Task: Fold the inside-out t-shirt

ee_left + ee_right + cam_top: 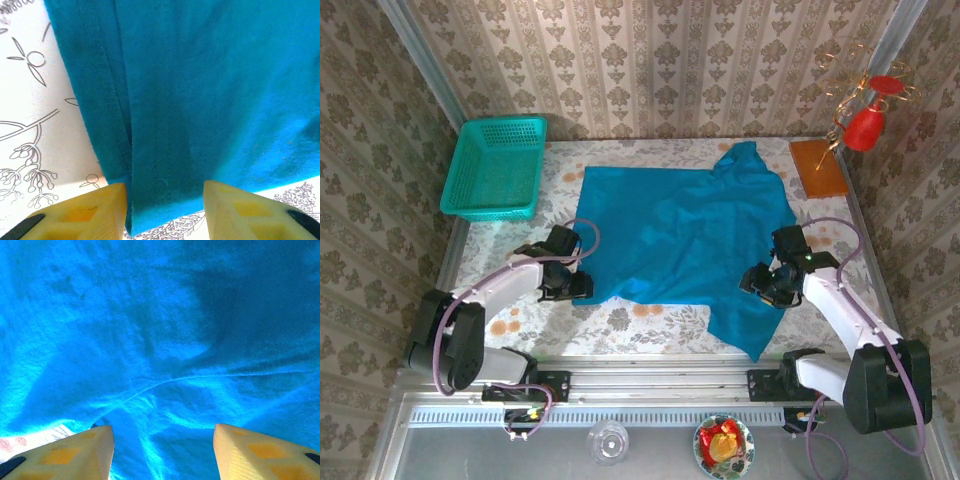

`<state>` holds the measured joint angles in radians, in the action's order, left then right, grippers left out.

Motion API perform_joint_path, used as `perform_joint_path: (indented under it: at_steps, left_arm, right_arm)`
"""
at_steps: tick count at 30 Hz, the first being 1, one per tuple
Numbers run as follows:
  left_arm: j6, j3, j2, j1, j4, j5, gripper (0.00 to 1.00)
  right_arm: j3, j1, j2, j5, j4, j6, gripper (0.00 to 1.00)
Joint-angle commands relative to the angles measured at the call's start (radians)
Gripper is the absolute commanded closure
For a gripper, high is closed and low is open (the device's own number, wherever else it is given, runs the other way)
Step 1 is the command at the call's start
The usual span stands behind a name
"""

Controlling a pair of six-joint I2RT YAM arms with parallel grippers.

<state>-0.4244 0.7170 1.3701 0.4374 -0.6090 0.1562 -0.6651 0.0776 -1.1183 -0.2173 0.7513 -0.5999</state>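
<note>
The inside-out t-shirt (680, 225) lies spread over the middle of the table, teal-blue, with one flap running toward the near edge on the right. My left gripper (576, 287) sits low at the shirt's near-left corner. In the left wrist view its yellow fingers (100, 210) stand apart on either side of the hemmed corner (160, 170), and the left gripper (165, 202) is open, not pinching the cloth. My right gripper (761, 283) hovers over the shirt's right side. Its fingers (80, 452) are wide apart above wrinkled fabric (165, 365), so the right gripper (164, 445) is open.
A teal-green mesh basket (495, 168) stands at the back left. An orange board (817, 167) and a red object on a wire stand (865, 125) are at the back right. A glass (608, 441) and a small bowl (724, 447) sit below the rail. The floral tablecloth (640, 322) shows near the front.
</note>
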Motion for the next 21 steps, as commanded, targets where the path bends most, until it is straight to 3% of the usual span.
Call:
perform_joint_path:
  at_steps: [1, 5, 14, 21]
  left_arm:
    - [0.02, 0.001, 0.007, 0.001, -0.006, 0.001, 0.57]
    - [0.021, -0.006, 0.006, 0.001, -0.003, 0.029, 0.62]
    - [0.026, 0.013, -0.049, -0.009, -0.026, -0.018, 0.98]
    - [0.015, 0.038, -0.153, -0.072, -0.046, -0.037, 1.0]
  right_arm:
    - [0.009, 0.007, 0.027, -0.008, 0.026, -0.025, 0.44]
    - [0.004, 0.006, 0.05, 0.035, 0.053, -0.054, 0.44]
    - [0.028, 0.008, 0.117, 0.221, 0.157, -0.284, 0.46]
    - [0.064, 0.035, 0.127, 0.295, 0.249, -0.373, 0.53]
